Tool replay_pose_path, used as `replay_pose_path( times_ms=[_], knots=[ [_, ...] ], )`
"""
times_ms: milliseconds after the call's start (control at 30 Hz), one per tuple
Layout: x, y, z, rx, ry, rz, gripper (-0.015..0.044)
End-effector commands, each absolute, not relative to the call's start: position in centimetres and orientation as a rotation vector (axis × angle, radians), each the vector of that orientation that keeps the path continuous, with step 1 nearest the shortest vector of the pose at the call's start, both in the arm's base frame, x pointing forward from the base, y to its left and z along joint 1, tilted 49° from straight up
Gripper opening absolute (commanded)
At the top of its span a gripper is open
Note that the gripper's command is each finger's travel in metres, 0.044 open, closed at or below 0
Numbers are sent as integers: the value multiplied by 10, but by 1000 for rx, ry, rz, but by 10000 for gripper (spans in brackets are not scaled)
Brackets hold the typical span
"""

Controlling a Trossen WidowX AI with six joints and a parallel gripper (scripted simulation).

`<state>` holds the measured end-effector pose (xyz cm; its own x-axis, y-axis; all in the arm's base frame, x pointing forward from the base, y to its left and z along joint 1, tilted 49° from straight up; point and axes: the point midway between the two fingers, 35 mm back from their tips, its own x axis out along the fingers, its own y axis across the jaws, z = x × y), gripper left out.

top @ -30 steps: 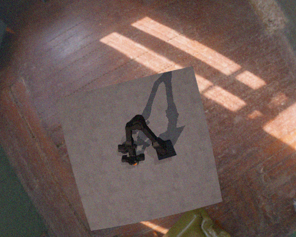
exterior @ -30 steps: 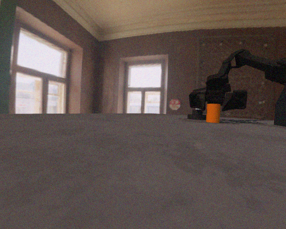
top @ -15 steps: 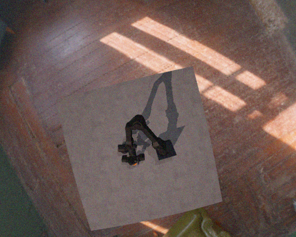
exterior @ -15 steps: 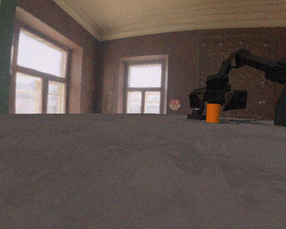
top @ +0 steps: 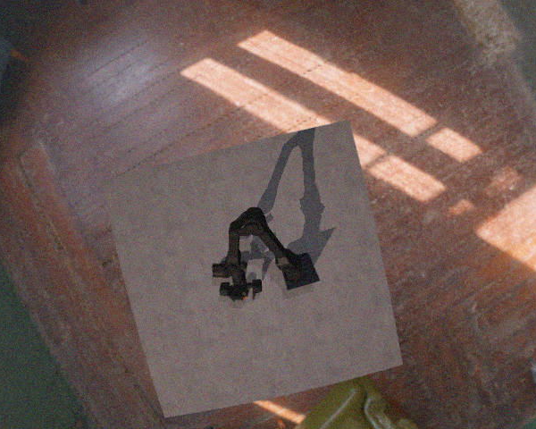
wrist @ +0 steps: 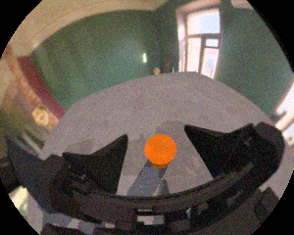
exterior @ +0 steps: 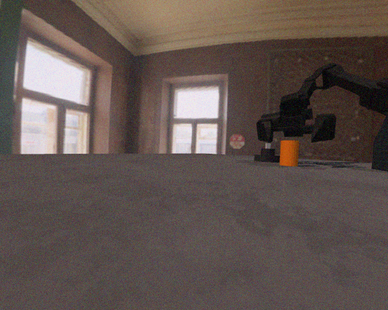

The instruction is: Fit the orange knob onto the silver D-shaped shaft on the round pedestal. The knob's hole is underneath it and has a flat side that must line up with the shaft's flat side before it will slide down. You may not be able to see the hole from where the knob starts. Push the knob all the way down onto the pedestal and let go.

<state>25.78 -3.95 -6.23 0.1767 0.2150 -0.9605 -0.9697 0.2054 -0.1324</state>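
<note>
The orange knob [exterior: 288, 154] [wrist: 160, 149] stands upright on the table, its hole hidden underneath; only a sliver of it [top: 245, 298] shows in the top view. My gripper [top: 240, 290] [exterior: 291, 137] [wrist: 157, 132] is wide open and points down over the knob. The fingertips are on either side, at about the height of the knob's top, with gaps between. The dark pedestal [exterior: 267, 155] stands beyond the knob, a little left in the exterior view, with the silver shaft [exterior: 268, 145] upright on it. The shaft's flat side cannot be made out. I cannot make out the pedestal in the other views.
The grey table [top: 277, 360] [exterior: 154, 233] [wrist: 113, 115] carries the arm's base [top: 301, 272] [exterior: 386, 143], right of the gripper in the top and exterior views. The arm's shadow [top: 311, 194] falls across the table. The table's edges show in the top view.
</note>
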Motion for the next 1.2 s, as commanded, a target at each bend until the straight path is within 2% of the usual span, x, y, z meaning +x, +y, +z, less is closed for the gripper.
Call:
replay_pose_path(
  times_ms=[0, 200, 433, 567, 667, 1067, 1167],
  knots=[
    [263, -8, -33, -988, 1000, 1058, 440],
    [261, 7, -22, -986, 1017, 1057, 440],
    [249, 13, -34, -1150, 1643, 867, 440],
    [258, 23, -19, -1458, 1837, 581, 440],
    [265, 31, -11, -1599, 1845, 456, 440],
    [264, 32, -12, -1589, 1844, 441, 440],
    [264, 32, -12, -1443, 1825, 233, 440]
  ],
)
